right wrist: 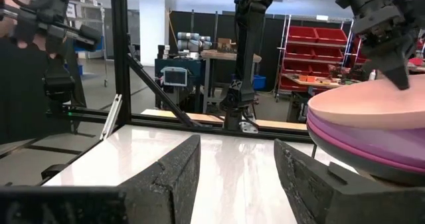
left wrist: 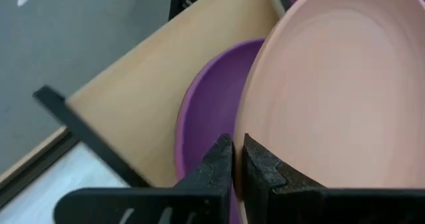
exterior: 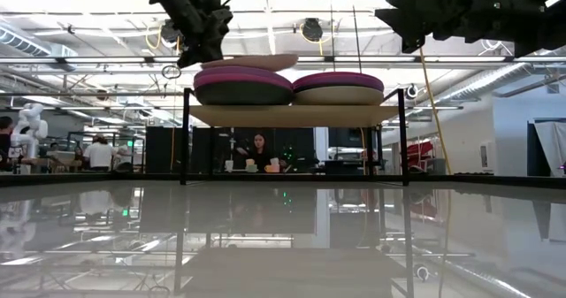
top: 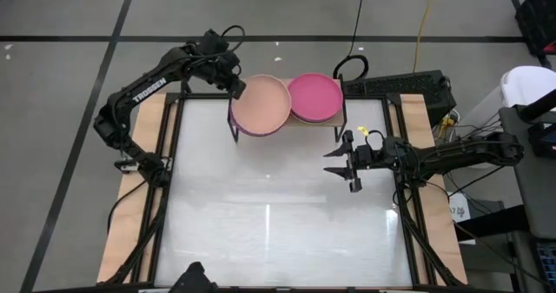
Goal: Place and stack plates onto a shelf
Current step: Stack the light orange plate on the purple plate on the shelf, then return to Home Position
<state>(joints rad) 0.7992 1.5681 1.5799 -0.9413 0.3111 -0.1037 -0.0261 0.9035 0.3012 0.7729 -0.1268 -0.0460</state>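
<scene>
The shelf [exterior: 292, 114] stands at the table's far middle with two stacks of plates on it. The left stack has a dark plate [exterior: 243, 93] at the bottom, a purple plate [left wrist: 206, 111] above it and a peach plate [top: 261, 104] on top. The right stack is a beige plate [exterior: 340, 95] under a magenta plate [top: 314, 97]. My left gripper [top: 236, 86] is at the peach plate's far-left edge, shut on it. My right gripper [top: 343, 165] hangs open above the table's right middle, holding nothing. My left gripper pinches the peach plate's rim [left wrist: 244, 127] between its two fingers [left wrist: 216, 167], at the plate's far-left edge. The fingers slant down from the far left. The plate lies a little tilted on top of the purple plate [right wrist: 372, 141].
The white table top [top: 278, 206] spreads out in front of the shelf. Cables and a dark box [top: 400, 84] lie behind the table's far right corner. In the low view, people [exterior: 259, 148] show in the room beyond the shelf.
</scene>
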